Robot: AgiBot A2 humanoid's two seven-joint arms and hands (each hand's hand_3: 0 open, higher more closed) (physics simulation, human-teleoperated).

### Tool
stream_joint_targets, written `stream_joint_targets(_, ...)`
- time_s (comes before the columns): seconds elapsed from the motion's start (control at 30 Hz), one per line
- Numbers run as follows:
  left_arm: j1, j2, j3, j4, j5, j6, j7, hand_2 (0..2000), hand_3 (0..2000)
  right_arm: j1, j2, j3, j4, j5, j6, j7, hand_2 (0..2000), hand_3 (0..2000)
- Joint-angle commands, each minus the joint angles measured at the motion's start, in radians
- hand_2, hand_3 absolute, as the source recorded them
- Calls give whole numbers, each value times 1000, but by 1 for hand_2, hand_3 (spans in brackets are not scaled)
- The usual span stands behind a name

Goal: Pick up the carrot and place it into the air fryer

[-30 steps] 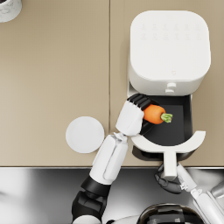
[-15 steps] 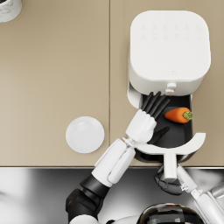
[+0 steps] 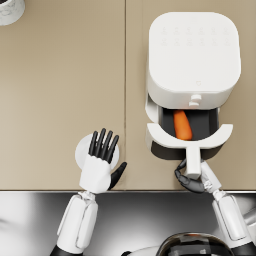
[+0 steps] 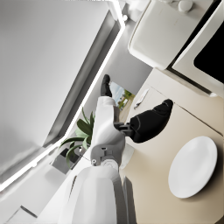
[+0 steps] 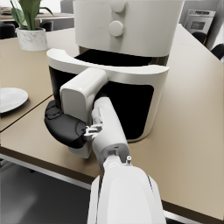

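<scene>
Carrot (image 3: 182, 125) lying in the open drawer of the air fryer (image 3: 194, 52).

The carrot's long axis runs roughly front to back in the dark basket, its narrow end toward the fryer body and its broad end toward the drawer front. The right hand (image 3: 191, 177) grips the drawer handle (image 5: 82, 98), fingers (image 5: 65, 127) wrapped around it. The left hand (image 3: 100, 160) holds nothing, fingers straight and spread, over a white plate (image 4: 192, 166) on the tan desk (image 3: 60, 90), well apart from the fryer.
</scene>
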State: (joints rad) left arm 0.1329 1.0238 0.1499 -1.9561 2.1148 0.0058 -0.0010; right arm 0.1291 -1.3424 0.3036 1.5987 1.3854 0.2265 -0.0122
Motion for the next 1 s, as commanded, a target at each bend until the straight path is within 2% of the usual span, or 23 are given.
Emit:
stream_joint_targets(0.03, -29, -8, -118, -5, 0, -2, 0, 0, 0, 133, -99, 16, 0, 0, 7, 0, 2000, 2000)
stream_joint_targets(0.27, 30, 12, -219, 47, 0, -5, 1, 0, 0, 300, -188, -74, -191, 1, 16, 0, 2000, 2000)
stream_joint_targets(0.37, 49, 18, -224, 59, 0, -6, 1, 0, 0, 398, -224, -116, -328, 4, 35, -1, 2000, 2000)
stream_joint_targets(0.4, 51, 20, -229, 59, 0, -6, 1, 0, 0, 466, -104, 52, -374, 5, 49, -1, 2000, 2000)
stream_joint_targets(0.43, 61, 22, -222, 66, 0, -6, 1, 0, 0, 474, -214, -98, -439, 4, 39, 1, 2000, 2000)
stream_joint_targets(0.47, 71, 25, -215, 81, 0, -6, 1, 0, 0, 524, -221, -108, -535, 4, 48, 1, 2000, 2000)
stream_joint_targets(0.5, 84, 28, -212, 95, 0, -6, 1, 0, 0, 594, -153, 26, -635, 4, 60, -1, 2000, 2000)
stream_joint_targets(0.53, 91, 30, -208, 97, 0, -6, 1, 0, 0, 612, -217, -84, -684, 3, 63, -1, 2000, 2000)
stream_joint_targets(0.6, 90, 34, -211, 90, 0, -6, 1, 0, 0, 621, -211, -70, -682, 2, 83, -4, 2000, 2000)
stream_joint_targets(0.7, 73, 39, -213, 92, 0, -6, 1, 0, 0, 557, -179, -27, -576, 1, 175, 2, 2000, 2000)
stream_joint_targets(0.73, 74, 40, -215, 93, 0, -6, 1, 0, 0, 488, -150, -67, -636, 2, 178, 6, 2000, 2000)
stream_joint_targets(1.0, 76, 44, -218, 97, 0, -6, 1, 0, 0, 477, -133, -48, -616, 2, 177, 13, 2000, 2000)
